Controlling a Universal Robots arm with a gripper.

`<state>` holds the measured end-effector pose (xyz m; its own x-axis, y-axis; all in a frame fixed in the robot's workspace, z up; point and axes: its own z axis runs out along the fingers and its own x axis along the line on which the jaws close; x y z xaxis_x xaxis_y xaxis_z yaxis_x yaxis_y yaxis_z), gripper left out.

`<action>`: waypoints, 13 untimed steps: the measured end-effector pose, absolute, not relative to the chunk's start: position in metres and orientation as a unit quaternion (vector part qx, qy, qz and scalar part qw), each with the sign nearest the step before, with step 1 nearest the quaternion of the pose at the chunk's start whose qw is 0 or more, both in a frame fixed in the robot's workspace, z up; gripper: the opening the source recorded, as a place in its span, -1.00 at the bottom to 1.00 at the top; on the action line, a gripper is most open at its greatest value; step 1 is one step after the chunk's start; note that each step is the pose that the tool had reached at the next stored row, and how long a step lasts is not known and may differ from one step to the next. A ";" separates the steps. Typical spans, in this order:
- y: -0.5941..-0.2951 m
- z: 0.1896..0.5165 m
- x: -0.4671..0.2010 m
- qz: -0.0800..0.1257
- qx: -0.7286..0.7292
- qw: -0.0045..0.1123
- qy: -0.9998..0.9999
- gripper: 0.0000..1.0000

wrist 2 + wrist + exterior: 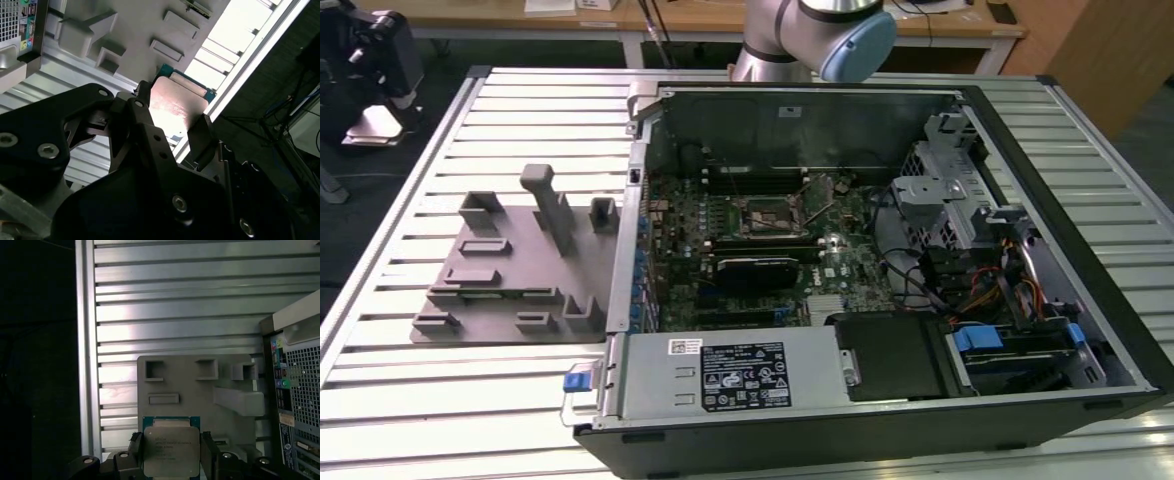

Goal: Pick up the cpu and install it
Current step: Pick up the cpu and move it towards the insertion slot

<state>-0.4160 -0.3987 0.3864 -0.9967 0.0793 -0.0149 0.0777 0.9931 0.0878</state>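
Currently tool (pixel 172 116) grips cpu (pixel 170 451); open case (pixel 787 120) holds motherboard (pixel 847 262).

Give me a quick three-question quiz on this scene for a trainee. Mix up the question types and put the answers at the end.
1. True or false: the claw is shut on the cpu.
2. Multiple choice: in the first wrist view, what lies behind the held cpu? A) the grey fixture on the slatted table; B) a keyboard; C) a red bin.
3. Fill in the blank: in the exterior view, the grey fixture sits on the exterior view's ____ of the open computer case.

Key: 1 true; 2 A; 3 left.
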 end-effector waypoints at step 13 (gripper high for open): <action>-0.399 0.386 -0.387 0.044 0.039 0.009 0.998 0.08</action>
